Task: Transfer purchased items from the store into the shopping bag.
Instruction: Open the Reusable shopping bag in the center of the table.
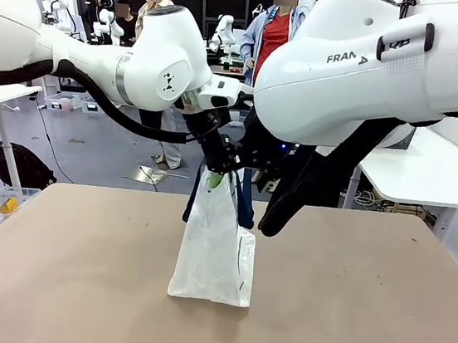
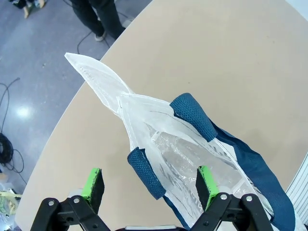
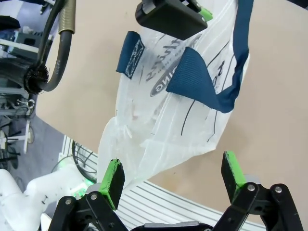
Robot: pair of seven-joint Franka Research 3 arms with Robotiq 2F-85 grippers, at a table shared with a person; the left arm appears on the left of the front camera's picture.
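Between the jaws of the left gripper [image 2: 148, 179], the bag [image 2: 183, 159] is thin translucent plastic film, crinkled and glossy. Its handles [image 2: 195, 115], just ahead of the pads [image 2: 91, 182], are coarse woven navy cloth, matt. The pads look like matt green rubber. Beyond them, the table [image 2: 216, 57] is smooth matt tan, perhaps paper-covered.

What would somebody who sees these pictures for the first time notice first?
First, the shopping bag, translucent white, standing upright in the middle of the tan table. Right above it the two white arms meet: the left gripper has the bag's top and a navy handle between its open fingers, and the right gripper, also open, looks down at the bag from close by.
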